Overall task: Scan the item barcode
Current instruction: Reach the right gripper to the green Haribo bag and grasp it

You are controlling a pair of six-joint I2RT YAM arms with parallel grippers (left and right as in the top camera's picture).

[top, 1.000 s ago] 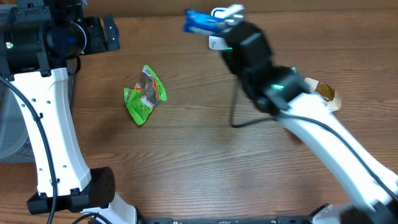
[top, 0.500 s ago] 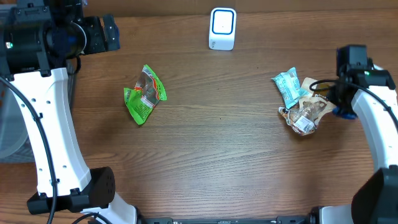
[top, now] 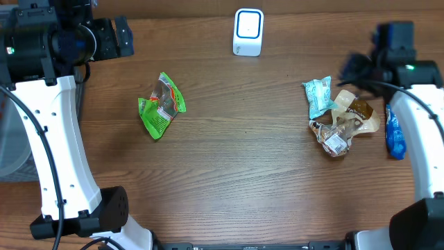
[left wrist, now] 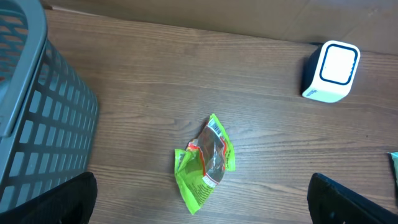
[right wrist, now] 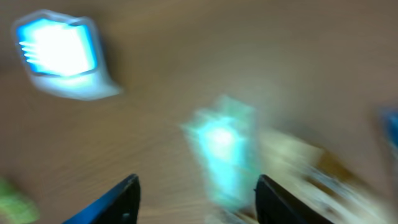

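One blue packet (top: 394, 135), which I had held up at the scanner (top: 248, 31) a second earlier, now lay on the tabletop (top: 243, 180) at the far right, just beside the heap of wrappers (top: 343, 125). My right gripper (right wrist: 194, 190) had let go, its jaws apart with nothing between them. I judged that item scanned and set aside. It lay apart from the gripper, back alongside my forearm. A green packet (top: 161, 105) lay well off to the left, probably next.
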